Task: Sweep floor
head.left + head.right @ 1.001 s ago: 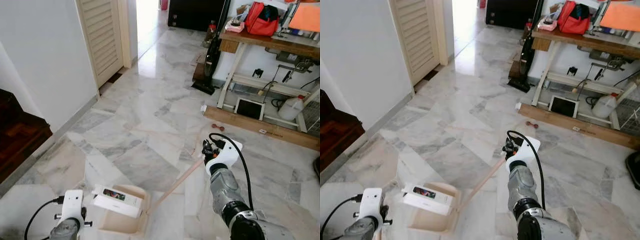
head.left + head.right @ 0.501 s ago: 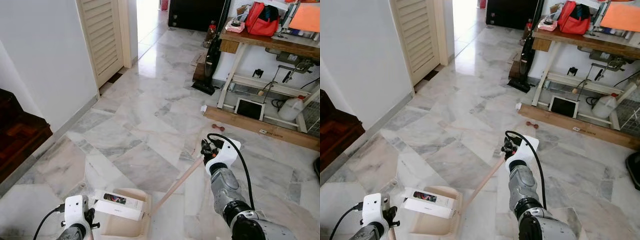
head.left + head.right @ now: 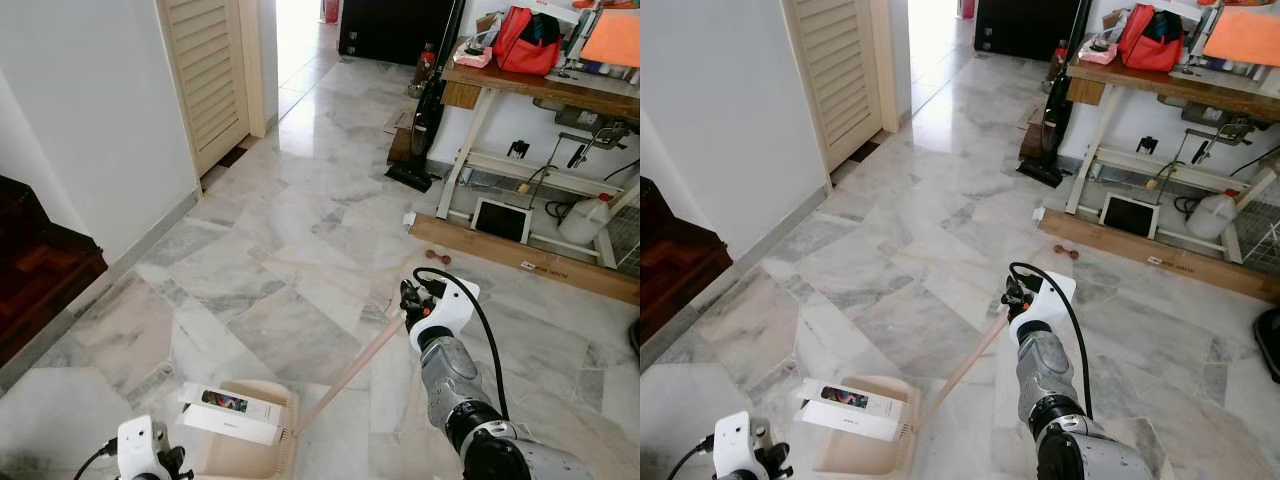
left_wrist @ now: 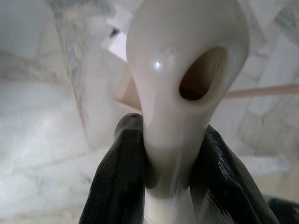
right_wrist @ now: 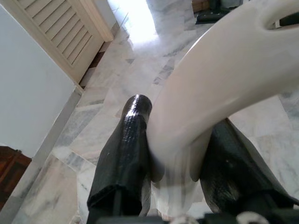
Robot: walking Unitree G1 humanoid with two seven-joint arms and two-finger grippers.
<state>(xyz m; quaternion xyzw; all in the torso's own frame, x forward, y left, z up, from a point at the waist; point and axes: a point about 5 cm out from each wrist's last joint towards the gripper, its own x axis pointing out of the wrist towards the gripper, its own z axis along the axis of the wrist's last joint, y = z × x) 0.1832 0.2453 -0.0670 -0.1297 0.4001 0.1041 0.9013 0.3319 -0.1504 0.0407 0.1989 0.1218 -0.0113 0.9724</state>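
2 head eyes down on marble floor point(image 3: 300, 230), wrist cameras close on handles

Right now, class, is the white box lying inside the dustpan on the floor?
Yes, the white box rests across the beige dustpan, near its pale long handle.

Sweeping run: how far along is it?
Done: a white box lies on the dustpan. In hand: the right gripper is shut on the dustpan's handle, its stick reaching the pan's edge; the left gripper is shut on the broom's handle. Left: a small red object by the wooden plank looks unswept.
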